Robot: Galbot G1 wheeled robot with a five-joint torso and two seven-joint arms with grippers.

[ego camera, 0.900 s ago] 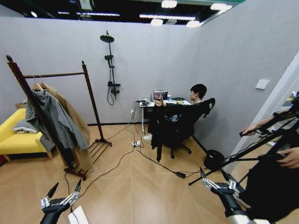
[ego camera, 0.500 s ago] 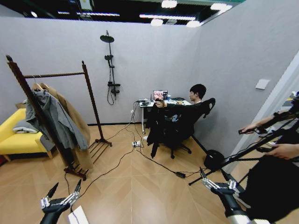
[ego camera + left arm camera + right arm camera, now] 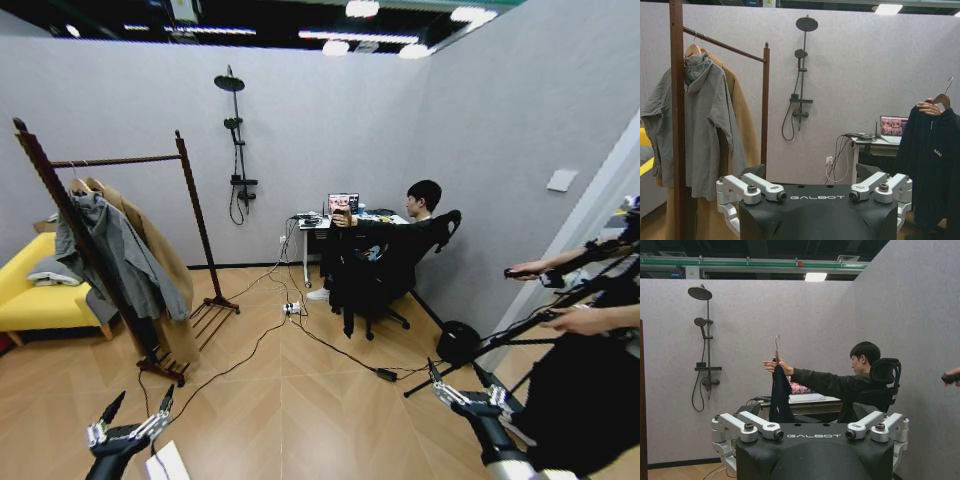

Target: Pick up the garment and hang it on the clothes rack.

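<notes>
The garment (image 3: 347, 272), a black jacket on a hanger, is held out at arm's length by a person seated at the far desk; it also shows in the wrist views (image 3: 934, 170) (image 3: 780, 399). The clothes rack (image 3: 118, 160) stands at the left, dark reddish-brown (image 3: 676, 100), with a grey hooded jacket (image 3: 115, 255) and a tan coat (image 3: 165, 270) hanging on it. My left gripper (image 3: 135, 412) (image 3: 816, 196) is open and low at the near left. At the near right my right gripper (image 3: 465, 385) (image 3: 814, 434) is also open. Both are empty and far from the garment.
Cables (image 3: 300, 335) trail across the wooden floor between the rack and the desk (image 3: 312, 222). A yellow sofa (image 3: 30, 295) sits behind the rack. A tripod (image 3: 520, 335) and another person's hands (image 3: 590, 320) are at the right edge, and a white box (image 3: 165, 465) lies by my left gripper.
The held garment has swayed slightly to the right. The hands at the right edge have shifted a little. Both grippers are still.
</notes>
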